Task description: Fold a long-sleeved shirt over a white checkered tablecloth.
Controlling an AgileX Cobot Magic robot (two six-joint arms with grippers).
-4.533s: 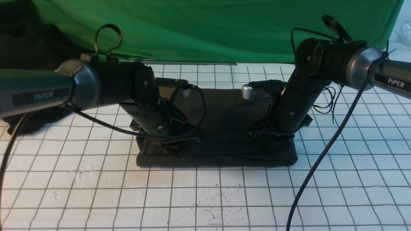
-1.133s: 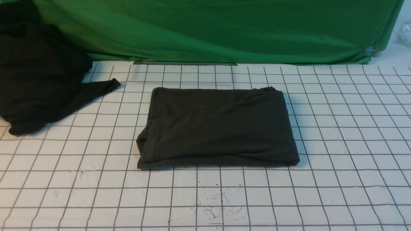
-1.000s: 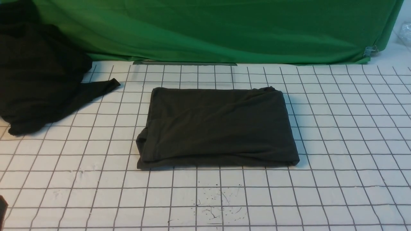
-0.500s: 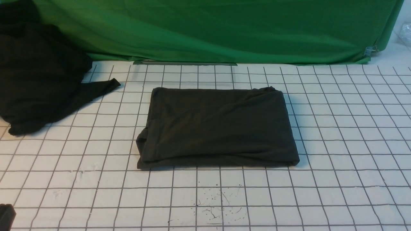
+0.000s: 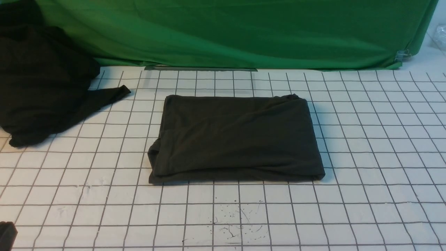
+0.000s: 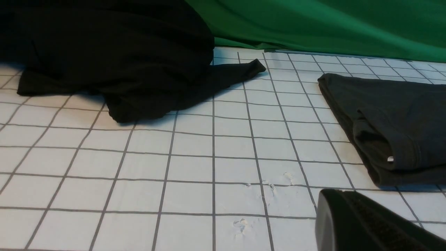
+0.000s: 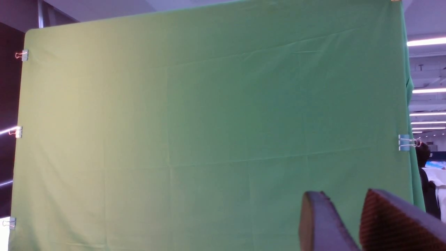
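Observation:
The long-sleeved shirt (image 5: 237, 137) lies folded into a flat charcoal rectangle in the middle of the white checkered tablecloth (image 5: 366, 174). Neither arm touches it. In the left wrist view the shirt (image 6: 393, 122) shows its folded left end, and my left gripper (image 6: 325, 200) hovers low over the cloth a little short of it, jaws together and empty. Only a dark tip of the left gripper (image 5: 6, 234) shows at the front view's lower left corner. My right gripper (image 7: 343, 195) is raised and points at the green cloth (image 7: 209, 122), its two fingers apart with nothing between them.
A blacker plain garment (image 5: 41, 87) lies heaped at the far left, one strip (image 5: 111, 94) reaching toward the shirt. The green cloth (image 5: 244, 35) hangs along the back edge, held by binder clips (image 7: 406, 142). A person (image 7: 430, 184) stands beyond its right side.
Both arms, which were pressing on the shirt some seconds ago, have pulled away from it. In the last moments the left gripper's tip has come to rest in the lower left corner; the shirt has not moved.

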